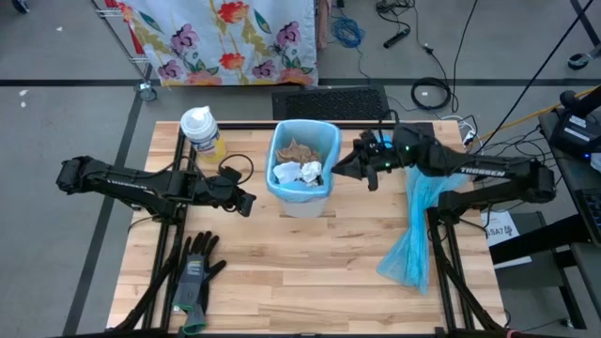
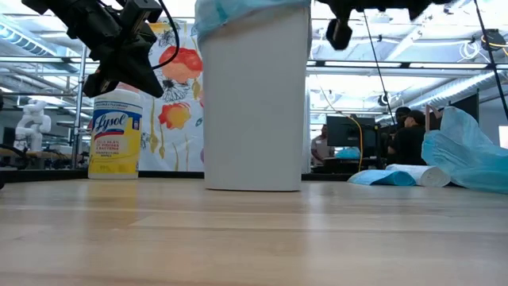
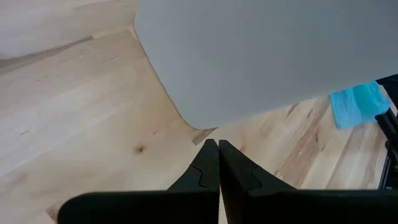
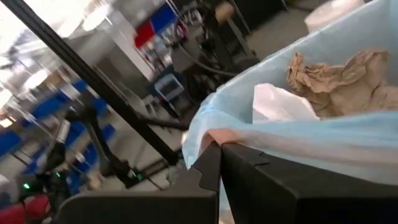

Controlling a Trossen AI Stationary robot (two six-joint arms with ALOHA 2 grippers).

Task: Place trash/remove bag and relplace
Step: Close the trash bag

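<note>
A white bin (image 1: 302, 202) lined with a light blue bag (image 1: 324, 141) stands at the table's middle. Inside lies the trash: brown paper (image 1: 299, 150) and white wads (image 1: 299, 173); the right wrist view shows the brown paper (image 4: 339, 74) and a white wad (image 4: 280, 106) too. My right gripper (image 1: 357, 167) is shut and level, just right of the bin's rim, in front of the bag's rim (image 4: 292, 134). My left gripper (image 1: 248, 203) is shut, above the table left of the bin, near the bin's wall (image 3: 261, 56), touching nothing. My right gripper is shut right at the bag's rim (image 4: 202, 140) on the bin's right side, coming level from the table's right. Its own fingers hide that spot, so I cannot tell whether it touches or pinches the film.
Loose light blue bags (image 1: 411, 235) lie on the table's right side, with a roll (image 2: 421, 175) beside them. A yellow wipes canister (image 1: 201, 131) stands at the far left. Black-and-grey gloves (image 1: 195, 272) lie near the front left. People sit in the room beyond.
</note>
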